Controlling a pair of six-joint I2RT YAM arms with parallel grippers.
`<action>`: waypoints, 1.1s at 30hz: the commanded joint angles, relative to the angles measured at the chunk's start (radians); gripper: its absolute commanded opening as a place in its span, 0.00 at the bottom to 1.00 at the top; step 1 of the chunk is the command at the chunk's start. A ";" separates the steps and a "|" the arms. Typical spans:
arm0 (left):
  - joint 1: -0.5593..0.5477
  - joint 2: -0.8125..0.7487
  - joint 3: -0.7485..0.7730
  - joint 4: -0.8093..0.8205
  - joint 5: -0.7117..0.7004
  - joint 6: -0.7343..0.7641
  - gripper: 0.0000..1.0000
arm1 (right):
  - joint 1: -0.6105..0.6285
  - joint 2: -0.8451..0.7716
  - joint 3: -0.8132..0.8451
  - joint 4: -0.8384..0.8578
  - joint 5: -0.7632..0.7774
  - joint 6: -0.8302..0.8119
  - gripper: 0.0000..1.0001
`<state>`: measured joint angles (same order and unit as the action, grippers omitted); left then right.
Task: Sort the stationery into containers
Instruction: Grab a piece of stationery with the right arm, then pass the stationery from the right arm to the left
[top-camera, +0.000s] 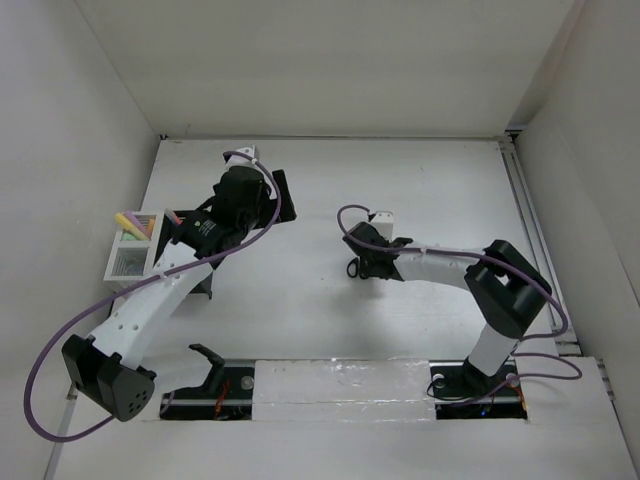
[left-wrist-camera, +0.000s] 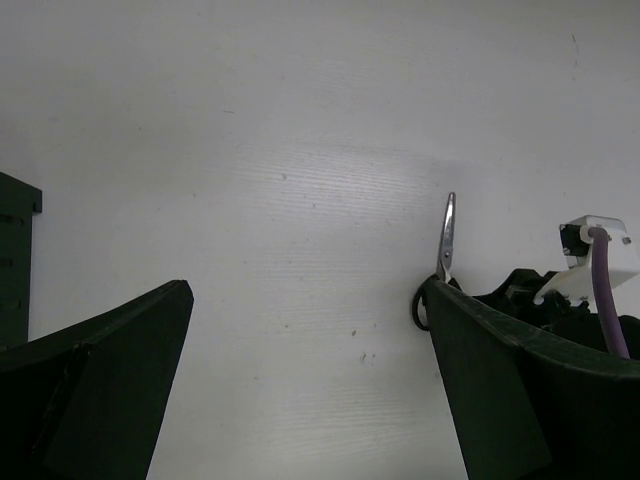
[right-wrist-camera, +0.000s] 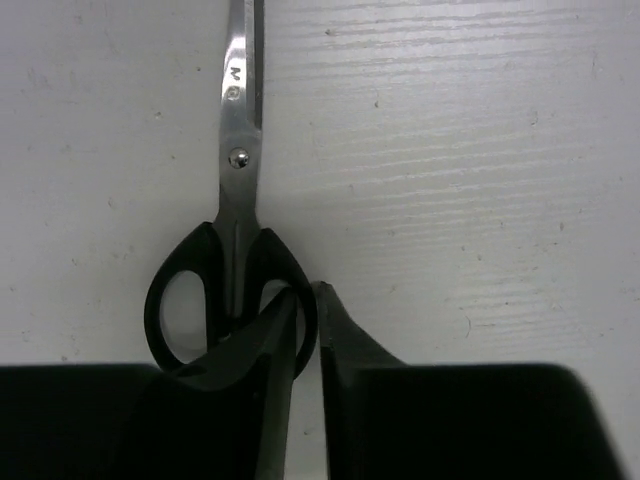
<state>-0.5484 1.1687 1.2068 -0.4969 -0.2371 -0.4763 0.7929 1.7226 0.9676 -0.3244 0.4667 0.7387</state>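
Currently: right claw (right-wrist-camera: 305, 295) narrow, pinching one black handle loop of scissors (right-wrist-camera: 238, 180) lying flat on table (right-wrist-camera: 450, 150). Left claw (left-wrist-camera: 305, 290) spread wide, holding nothing, well left of scissors.

One pair of scissors (right-wrist-camera: 238, 180), with two black handle loops and two blades shut together. Two containers: one white mesh organiser (top-camera: 113, 270) with two compartments, and one black holder (left-wrist-camera: 18, 250), of which only one edge shows. One yellow highlighter (top-camera: 128, 220) stands out in the organiser; the other coloured bits beside it are too small to count. One pink piece (top-camera: 172, 214) shows next to the organiser's far corner. Two arms, a left arm (top-camera: 150, 300) and a right arm (top-camera: 440, 265), each carrying one purple cable. Two claws, the left claw (left-wrist-camera: 305, 290) and the right claw (right-wrist-camera: 308, 295), with two fingers apiece. One white tabletop (top-camera: 420, 180).
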 joint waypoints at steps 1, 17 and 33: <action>0.001 -0.009 0.042 0.017 -0.008 0.018 0.99 | -0.003 0.066 -0.023 0.033 -0.102 0.007 0.17; 0.050 0.115 -0.048 0.308 0.594 -0.059 0.99 | 0.029 -0.389 -0.153 0.288 -0.120 -0.358 0.00; 0.024 0.155 -0.108 0.568 0.808 -0.137 0.99 | 0.061 -0.609 -0.107 0.347 -0.362 -0.519 0.00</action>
<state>-0.5247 1.3323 1.1110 -0.0143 0.5255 -0.5961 0.8261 1.1461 0.8089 -0.0505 0.1612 0.2462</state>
